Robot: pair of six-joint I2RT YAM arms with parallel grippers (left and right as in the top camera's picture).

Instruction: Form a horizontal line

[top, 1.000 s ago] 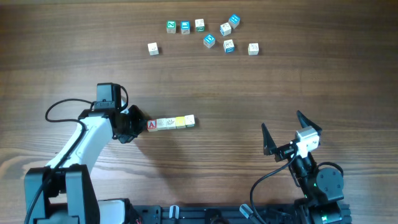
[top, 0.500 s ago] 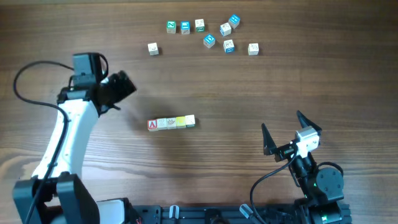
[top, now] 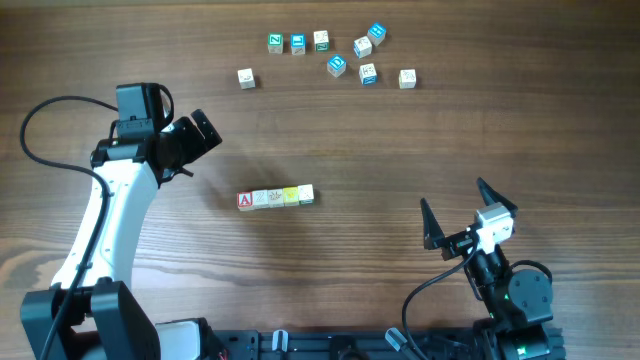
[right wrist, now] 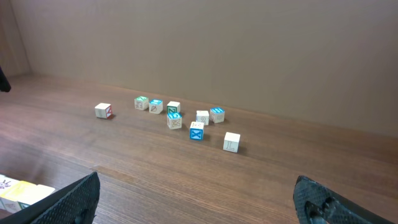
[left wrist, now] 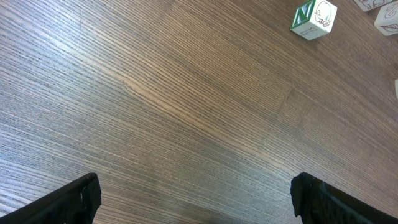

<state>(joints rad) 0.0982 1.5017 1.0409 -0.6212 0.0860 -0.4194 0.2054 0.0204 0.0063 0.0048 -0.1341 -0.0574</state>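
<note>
The horizontal line [top: 275, 197] is a short row of touching cubes at mid-table, with a red "A" cube [top: 245, 201] at its left end, then whitish, yellow and green-edged ones. My left gripper [top: 205, 133] hovers up and to the left of the row, apart from it, open and empty. In the left wrist view its fingertips [left wrist: 81, 199] stand wide over bare wood. My right gripper [top: 452, 196] rests open near the front right. In the right wrist view the right gripper [right wrist: 196, 202] holds nothing, and the row's end [right wrist: 18, 190] shows at the bottom left.
Several loose letter cubes [top: 335, 55] lie scattered at the far side of the table, also visible as loose cubes [right wrist: 174, 115] in the right wrist view. A green "N" cube [left wrist: 314, 18] shows in the left wrist view's top right corner. A single cube [top: 245, 77] sits apart at the far left.
My left gripper was shut beside the red "A" cube. It has since pulled away up and to the left and opened. The row and the right arm have not moved.
</note>
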